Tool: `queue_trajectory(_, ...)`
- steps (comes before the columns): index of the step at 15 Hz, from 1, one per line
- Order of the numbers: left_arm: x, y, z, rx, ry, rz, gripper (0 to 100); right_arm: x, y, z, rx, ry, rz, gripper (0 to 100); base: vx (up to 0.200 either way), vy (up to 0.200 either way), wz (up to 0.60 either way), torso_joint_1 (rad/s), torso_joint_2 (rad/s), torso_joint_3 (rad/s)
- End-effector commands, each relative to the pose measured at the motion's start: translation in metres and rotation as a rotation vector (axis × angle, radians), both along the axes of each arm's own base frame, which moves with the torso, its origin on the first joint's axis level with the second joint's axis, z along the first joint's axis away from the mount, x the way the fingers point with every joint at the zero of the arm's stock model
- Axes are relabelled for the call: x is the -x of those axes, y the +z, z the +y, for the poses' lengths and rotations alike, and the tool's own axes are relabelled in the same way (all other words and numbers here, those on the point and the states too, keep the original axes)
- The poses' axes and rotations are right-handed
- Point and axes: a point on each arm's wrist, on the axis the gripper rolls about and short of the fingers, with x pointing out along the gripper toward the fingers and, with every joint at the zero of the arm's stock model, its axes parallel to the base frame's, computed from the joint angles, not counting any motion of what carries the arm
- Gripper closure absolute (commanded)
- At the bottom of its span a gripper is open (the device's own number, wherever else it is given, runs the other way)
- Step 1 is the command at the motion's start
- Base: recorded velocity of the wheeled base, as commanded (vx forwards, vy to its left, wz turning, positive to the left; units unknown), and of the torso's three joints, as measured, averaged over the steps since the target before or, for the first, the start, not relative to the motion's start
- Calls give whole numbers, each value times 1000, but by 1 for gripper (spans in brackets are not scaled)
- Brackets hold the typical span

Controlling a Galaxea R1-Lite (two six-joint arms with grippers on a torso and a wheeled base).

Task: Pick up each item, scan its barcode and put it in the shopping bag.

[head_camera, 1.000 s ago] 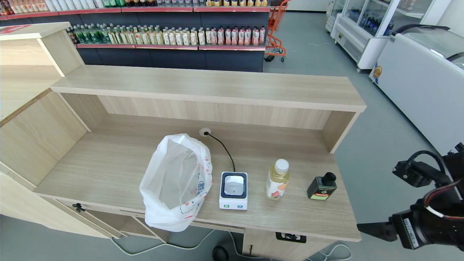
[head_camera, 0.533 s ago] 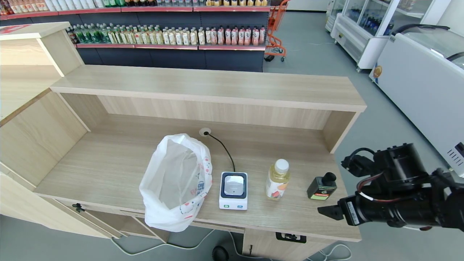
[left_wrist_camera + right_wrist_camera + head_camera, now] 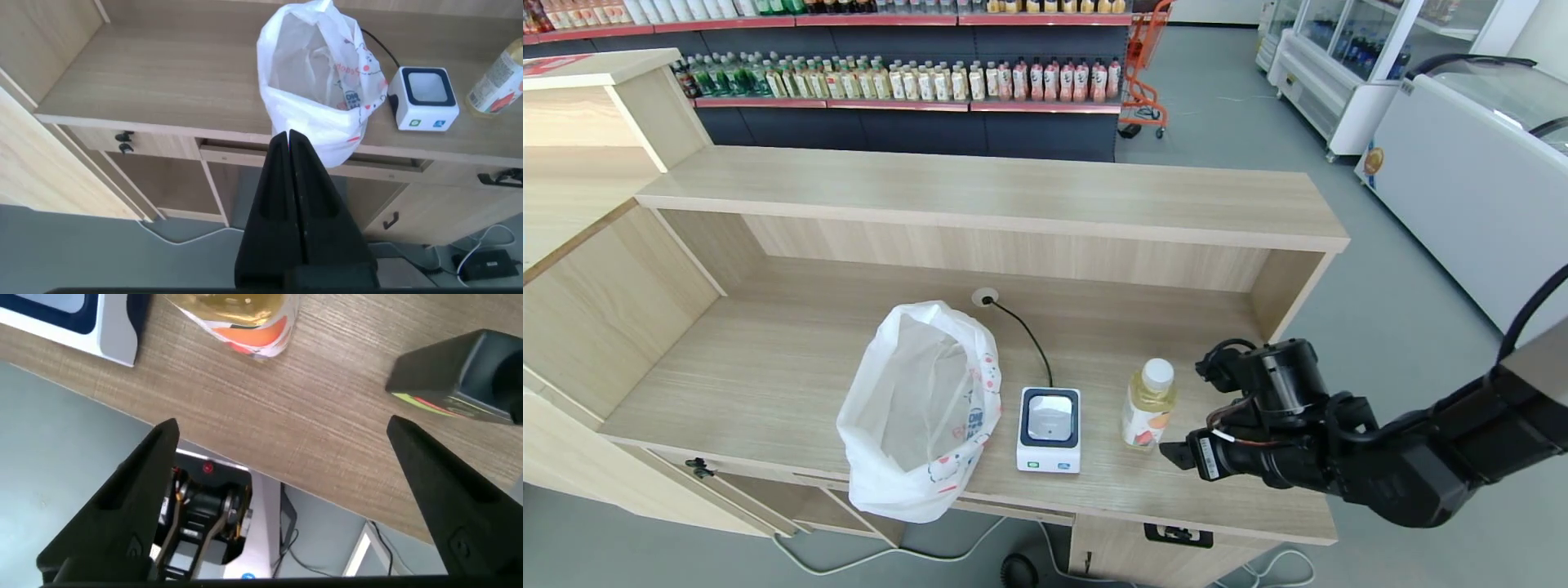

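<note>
The desk [image 3: 768,367] is pale wood-grain laminate. On it a thin, crinkled white plastic shopping bag [image 3: 919,408] stands with its mouth open upward and its bottom bulging over the front edge. Just beside it sits a boxy white scanner [image 3: 1049,429], its dark-framed window facing up. A black cable [image 3: 1025,331] runs back from it to a round hole.

Next to the scanner a clear plastic bottle [image 3: 1149,404] of pale yellow liquid stands upright, long axis vertical, white cap on top.

The right wrist view adds a dark, squarish bottle [image 3: 466,376] with a green-and-red label, near the clear one; in the head view the right arm lies across that spot. The right gripper [image 3: 282,433] hangs over the desk's front edge, its dark wedge fingers spread wide and holding nothing.

The left gripper [image 3: 288,139] is high in front of the desk, fingers pressed together on nothing.
</note>
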Motion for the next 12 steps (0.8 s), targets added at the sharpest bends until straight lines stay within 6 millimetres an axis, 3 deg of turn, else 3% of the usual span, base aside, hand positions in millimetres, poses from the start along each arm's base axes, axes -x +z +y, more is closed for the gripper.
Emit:
queue_trajectory(1,0,0,0,0,0,1,100,-10,-19,11,27,-3,11,0,0,0,0,0,0,0)
queue_trajectory(5,0,0,0,0,2,1,100,-20,-40,23,7,-30,-11,0,0,0,0,0,0,0)
queue_trajectory(9,0,0,0,0,2,1,100,-31,-48,47,-37,-26,-97,0,0,0,0,0,0,0)
queue_trajectory(12,0,0,0,0,0,1,100,-39,-56,54,-22,-65,-129,0,0,0,0,0,0,0)
